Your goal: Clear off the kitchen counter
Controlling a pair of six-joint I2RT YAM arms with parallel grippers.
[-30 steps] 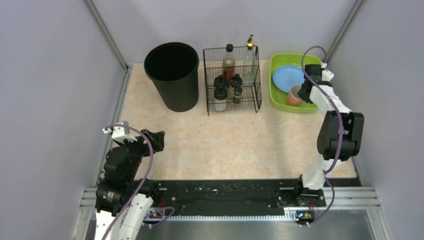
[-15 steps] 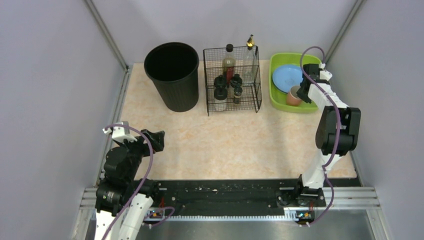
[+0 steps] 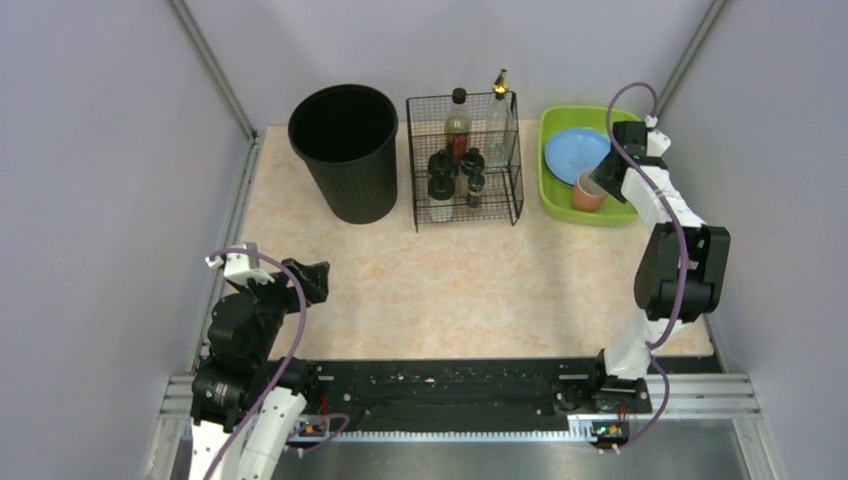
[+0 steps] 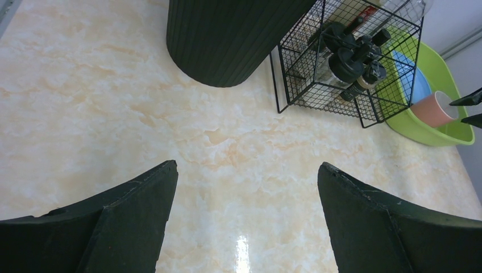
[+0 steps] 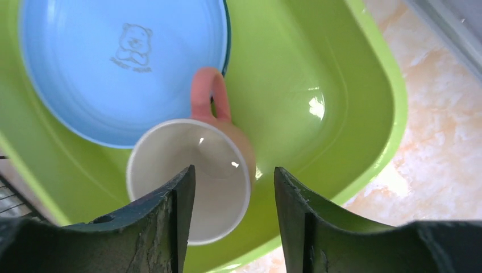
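The kitchen counter (image 3: 450, 280) is a beige speckled top. At its back right a lime-green tray (image 3: 546, 185) holds a blue plate (image 3: 572, 152) and a pink mug (image 3: 586, 196). My right gripper (image 3: 603, 182) hovers over the mug and is open. In the right wrist view the mug (image 5: 187, 176) rests in the tray (image 5: 318, 74) beside the plate (image 5: 113, 62), and my right gripper (image 5: 234, 169) straddles its rim without pinching it. My left gripper (image 4: 247, 164) is open and empty above bare counter (image 4: 85, 114) at the near left.
A black ribbed bin (image 3: 345, 150) stands at the back left. Between the bin and the tray, a black wire rack (image 3: 465, 160) holds bottles and grinders. Grey walls close in the counter, and a black rail (image 3: 450, 385) runs along the front.
My right gripper has gone from shut to open, letting go of the mug in the tray, and has shifted slightly right. The left arm has not moved.
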